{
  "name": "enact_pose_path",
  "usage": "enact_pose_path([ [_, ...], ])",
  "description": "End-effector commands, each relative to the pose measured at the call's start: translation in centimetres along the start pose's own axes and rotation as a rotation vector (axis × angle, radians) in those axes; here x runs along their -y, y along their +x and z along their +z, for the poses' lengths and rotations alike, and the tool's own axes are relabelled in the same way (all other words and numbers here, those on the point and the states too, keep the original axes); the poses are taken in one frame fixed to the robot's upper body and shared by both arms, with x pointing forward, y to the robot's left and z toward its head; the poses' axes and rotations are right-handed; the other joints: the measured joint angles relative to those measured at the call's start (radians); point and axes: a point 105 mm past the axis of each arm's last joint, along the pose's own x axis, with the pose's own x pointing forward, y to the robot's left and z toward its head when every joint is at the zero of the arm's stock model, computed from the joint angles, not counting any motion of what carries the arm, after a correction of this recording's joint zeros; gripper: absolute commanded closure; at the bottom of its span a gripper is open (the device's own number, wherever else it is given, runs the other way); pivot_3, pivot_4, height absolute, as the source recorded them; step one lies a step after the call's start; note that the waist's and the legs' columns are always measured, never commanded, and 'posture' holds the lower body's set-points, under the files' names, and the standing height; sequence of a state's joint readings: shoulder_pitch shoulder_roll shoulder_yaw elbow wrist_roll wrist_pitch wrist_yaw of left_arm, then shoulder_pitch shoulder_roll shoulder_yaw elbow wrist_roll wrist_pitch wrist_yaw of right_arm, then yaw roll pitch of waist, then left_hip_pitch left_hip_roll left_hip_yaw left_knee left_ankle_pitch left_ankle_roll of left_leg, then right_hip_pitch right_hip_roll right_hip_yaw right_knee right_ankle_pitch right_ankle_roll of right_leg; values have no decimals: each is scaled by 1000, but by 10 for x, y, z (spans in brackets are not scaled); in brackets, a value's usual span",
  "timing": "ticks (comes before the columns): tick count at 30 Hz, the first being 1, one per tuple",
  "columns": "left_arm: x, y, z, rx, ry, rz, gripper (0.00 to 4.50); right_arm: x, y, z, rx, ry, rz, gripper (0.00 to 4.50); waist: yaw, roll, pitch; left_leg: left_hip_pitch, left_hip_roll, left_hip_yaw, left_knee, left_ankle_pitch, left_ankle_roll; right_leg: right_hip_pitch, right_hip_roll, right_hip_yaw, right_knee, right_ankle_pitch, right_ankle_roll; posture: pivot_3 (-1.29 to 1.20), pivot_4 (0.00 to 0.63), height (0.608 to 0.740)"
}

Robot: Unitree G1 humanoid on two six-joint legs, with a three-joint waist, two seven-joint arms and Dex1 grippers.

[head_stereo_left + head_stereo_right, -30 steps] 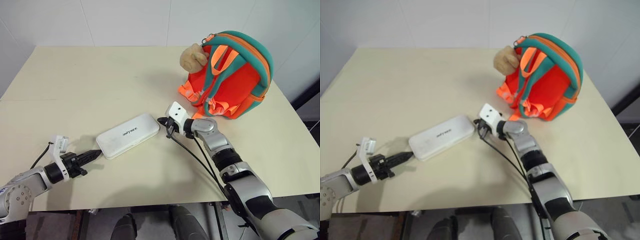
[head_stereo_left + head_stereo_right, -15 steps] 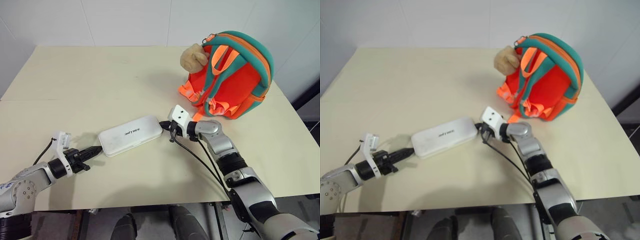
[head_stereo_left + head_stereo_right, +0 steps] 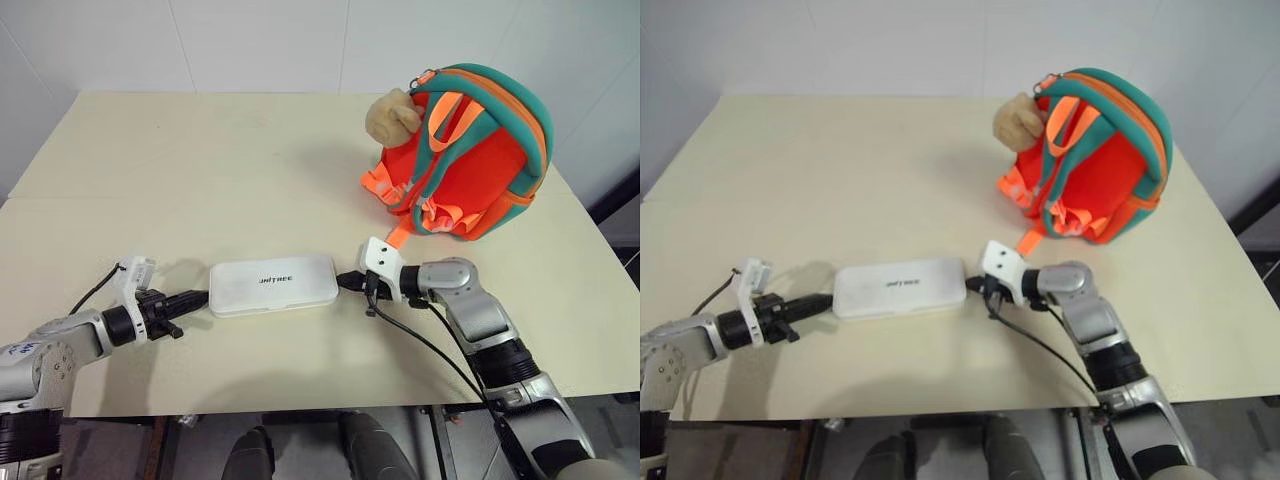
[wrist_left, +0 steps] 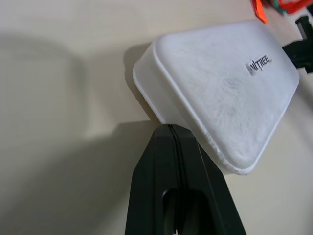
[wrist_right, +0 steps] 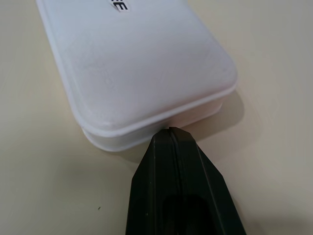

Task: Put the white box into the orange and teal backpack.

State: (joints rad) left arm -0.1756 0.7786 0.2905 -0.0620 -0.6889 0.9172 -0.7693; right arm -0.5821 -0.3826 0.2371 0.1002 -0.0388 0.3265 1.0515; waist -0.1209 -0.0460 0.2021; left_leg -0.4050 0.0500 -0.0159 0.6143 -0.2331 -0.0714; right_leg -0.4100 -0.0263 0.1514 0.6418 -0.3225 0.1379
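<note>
Right now the white box lies flat on the worktop, well apart from the orange and teal backpack standing behind it. The left tool and right tool, both pinched fully closed and holding nothing, press against the box's opposite short ends.

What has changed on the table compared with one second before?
The flat white plastic box has turned from slanted to lying straight across the table. The right gripper drew back toward the robot at one end; the left gripper, shut like the right, stayed at the other end. The orange and teal backpack did not move.
</note>
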Motion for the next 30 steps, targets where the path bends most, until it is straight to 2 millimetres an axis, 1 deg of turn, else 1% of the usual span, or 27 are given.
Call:
enact_pose_path([
  [1,35,21,-1,-44,40,-219,4500,-29,13,25,83,-37,143,4477,6,0,0,0,0,0,0,0,0,0,0,0,0,0,0,0,150,740],
  [4,42,26,-2,-69,61,-256,4500,-33,8,26,77,-24,164,4477,15,0,0,0,0,0,0,0,0,0,0,0,0,0,0,0,150,740],
  [8,51,34,-6,-109,92,-310,4500,-42,-4,24,59,-3,222,4477,33,0,0,0,0,0,0,0,0,0,0,0,-2,0,0,0,150,740],
  [15,65,46,-7,-153,152,-391,4500,-53,-21,23,26,27,282,4477,44,0,0,0,0,0,0,-1,0,1,0,0,-3,-1,0,0,150,740],
  [19,80,52,-7,-178,190,-457,4500,-50,-27,19,2,31,262,4477,45,0,0,0,0,0,0,-1,1,1,0,0,-4,0,0,0,150,740],
  [23,91,59,-9,-196,215,-493,4500,-44,-31,16,-14,39,226,4477,50,0,0,0,0,0,0,-1,1,2,0,0,-4,0,0,0,150,740],
  [27,99,60,-14,-225,231,-521,4500,-35,-36,11,-34,45,185,4477,58,0,0,0,0,0,1,-1,1,2,0,0,-4,0,0,0,150,740],
  [30,102,58,-15,-236,240,-529,4500,-34,-38,11,-38,45,185,4477,63,0,0,0,0,0,1,-1,1,2,0,0,-4,0,0,0,150,740],
])
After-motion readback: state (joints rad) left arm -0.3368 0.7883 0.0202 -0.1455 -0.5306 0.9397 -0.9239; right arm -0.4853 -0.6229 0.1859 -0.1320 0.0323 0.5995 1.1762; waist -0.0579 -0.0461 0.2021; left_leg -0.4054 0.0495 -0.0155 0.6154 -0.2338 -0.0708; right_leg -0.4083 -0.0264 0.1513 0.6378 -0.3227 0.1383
